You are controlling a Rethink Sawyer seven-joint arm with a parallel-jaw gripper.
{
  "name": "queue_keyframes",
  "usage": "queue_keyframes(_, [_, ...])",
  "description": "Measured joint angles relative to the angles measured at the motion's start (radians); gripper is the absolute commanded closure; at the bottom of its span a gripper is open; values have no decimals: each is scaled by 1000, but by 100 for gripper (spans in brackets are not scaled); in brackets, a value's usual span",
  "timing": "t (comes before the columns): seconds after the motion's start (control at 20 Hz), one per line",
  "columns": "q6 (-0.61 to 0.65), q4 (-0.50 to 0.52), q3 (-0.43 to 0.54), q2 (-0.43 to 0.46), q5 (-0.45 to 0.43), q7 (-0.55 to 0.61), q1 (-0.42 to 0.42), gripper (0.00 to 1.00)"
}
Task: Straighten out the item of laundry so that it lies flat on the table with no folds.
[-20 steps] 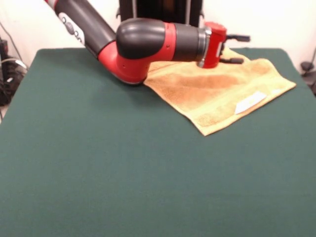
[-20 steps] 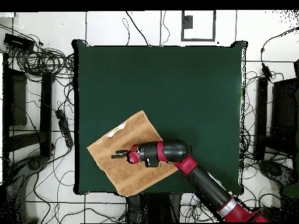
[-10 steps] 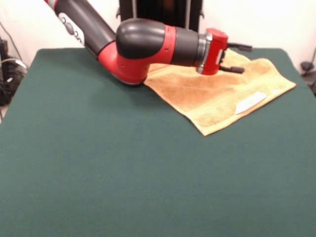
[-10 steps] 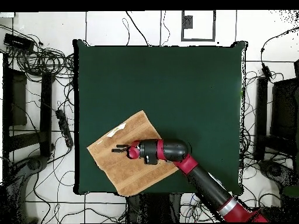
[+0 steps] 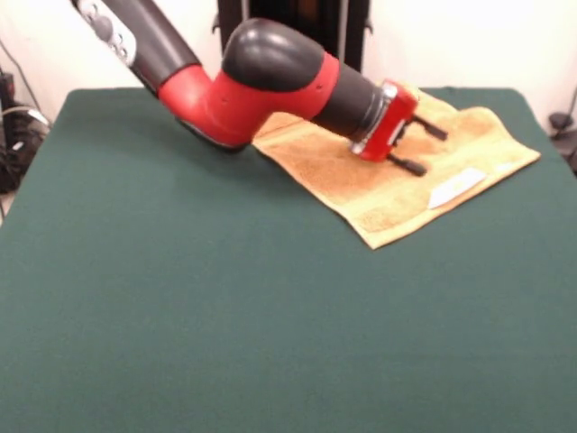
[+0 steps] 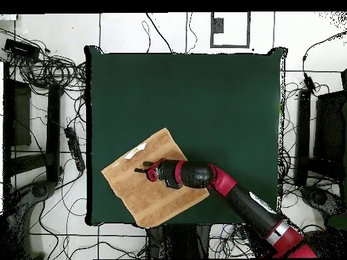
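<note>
Green table (image 5: 180,298), arm hiding towel's (image 5: 379,194) far edge, claw (image 5: 422,146) parted above it

One camera faces low across the table (image 5: 180,343); another looks straight down on it.

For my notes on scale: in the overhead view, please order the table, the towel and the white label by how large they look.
1. The green table, by far the largest.
2. The orange-tan towel.
3. The white label, a small strip near the towel's edge.
</note>
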Motion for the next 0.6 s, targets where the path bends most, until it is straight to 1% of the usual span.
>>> queue_keyframes(0.05, [-52, 30, -14, -72, 1, 22, 54, 0])
queue_keyframes(0.1, [-83, 47, -25, -115, 2, 36, 86, 0])
queue_keyframes(0.15, [-128, 66, -47, -176, 7, 62, 136, 0])
queue_keyframes(0.25, [-179, 85, -76, -240, 12, 94, 192, 0])
queue_keyframes(0.3, [-220, 100, -101, -289, 20, 123, 238, 0])
queue_keyframes(0.35, [-280, 119, -145, -359, 37, 171, 306, 0])
queue_keyframes(0.5, [-327, 136, -188, -416, 57, 213, 361, 0])
queue_keyframes(0.6, [-363, 151, -245, -479, 88, 259, 413, 0])
